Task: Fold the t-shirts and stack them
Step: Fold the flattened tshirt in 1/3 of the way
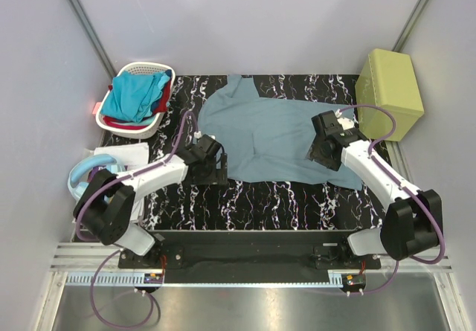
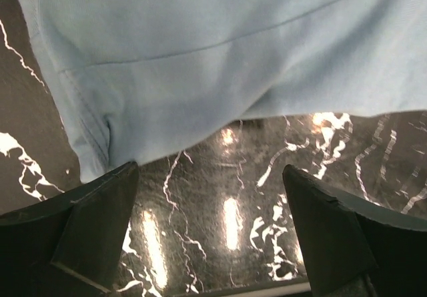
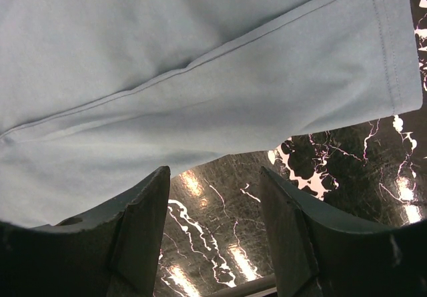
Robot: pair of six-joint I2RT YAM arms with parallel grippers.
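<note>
Grey-blue t-shirt (image 1: 275,134) lies spread on the marbled table (image 1: 245,204).

In the top view the right hand (image 1: 325,143) and its arm hide part of the grey-blue shirt's (image 1: 275,134) right side, and the left hand (image 1: 212,161) hides part of its left hem. Both wrist views cut this shirt off at the top and one side, and the fingers (image 2: 93,223) run out past the bottom edge. In the basket (image 1: 141,69) the turquoise shirt (image 1: 134,97) covers the red one (image 1: 115,121), leaving only a sliver. A pale blue round thing (image 1: 82,175) beside the left arm is too covered to name.
</note>
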